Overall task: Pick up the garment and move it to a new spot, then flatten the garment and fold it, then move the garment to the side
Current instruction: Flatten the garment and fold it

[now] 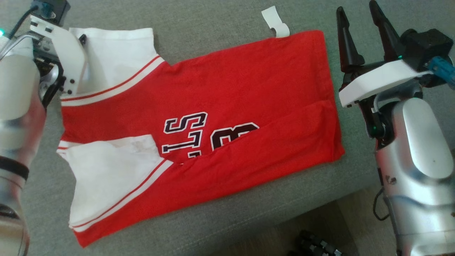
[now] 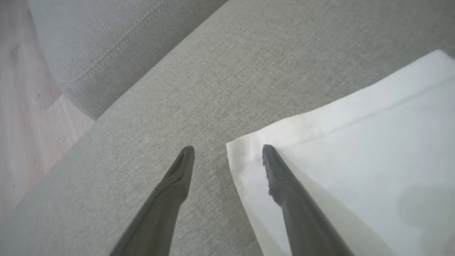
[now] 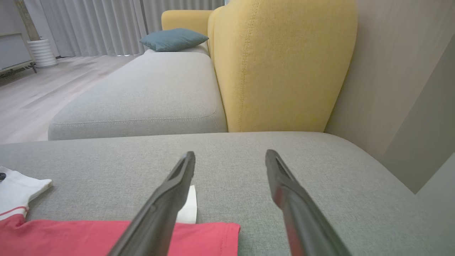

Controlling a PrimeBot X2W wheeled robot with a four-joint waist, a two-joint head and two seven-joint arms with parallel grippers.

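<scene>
**A:** How do the hands stand?

**B:** Both are open and hold nothing. The left hand [image 2: 227, 153] has its fingers on either side of the corner of the white sleeve [image 2: 355, 149]. One finger is over cloth, the other over bare sofa cushion [image 2: 177, 89]. I cannot tell whether the tips touch down.

**A:** What is the risk there?

**B:** If it closes from that pose, it may catch only the sleeve's thin edge, which could slip out on the lift. It could also pinch the cushion cover along with it.

**A:** And the shirt?

**B:** The red shirt [image 1: 227, 89] lies flat between the two hands, with one long side folded over the numbers. A pull from a single corner could drag that fold open or bunch the body.

**A:** The right hand?

**B:** The right hand [image 3: 230, 156] hovers just past the hem. A white tag [image 3: 190, 209] lies beside one of its fingers, so it might grab the tag instead of the hem.

**A:** Farther out?

**B:** Beyond the left hand the cushion ends at the floor [image 2: 21, 124]. If the shirt is carried too far that way, it could slide off.
</scene>
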